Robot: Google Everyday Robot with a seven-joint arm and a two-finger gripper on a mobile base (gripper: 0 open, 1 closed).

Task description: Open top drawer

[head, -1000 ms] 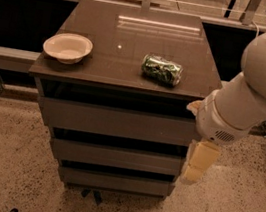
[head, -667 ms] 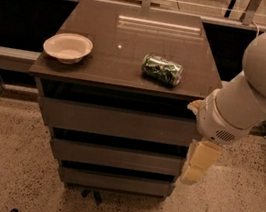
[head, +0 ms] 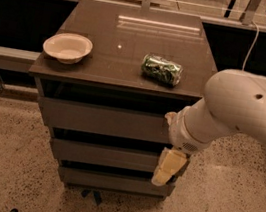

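A dark grey-brown cabinet has three handleless drawer fronts stacked below its top. The top drawer (head: pixel 103 119) is the widest and tallest front and it is shut. My white arm reaches in from the right. My gripper (head: pixel 167 168) hangs in front of the right end of the middle drawer (head: pixel 104 155), just below the top drawer's right corner. Its cream fingers point down.
A white bowl (head: pixel 67 47) sits on the left of the cabinet top (head: pixel 129 36). A crushed green can (head: pixel 161 69) lies on the right. The smallest bottom drawer (head: pixel 110 180) is shut. Speckled floor surrounds the cabinet; a railing runs behind it.
The arm has swung left and lower; the gripper now sits in front of the drawers' right end instead of beside the cabinet.
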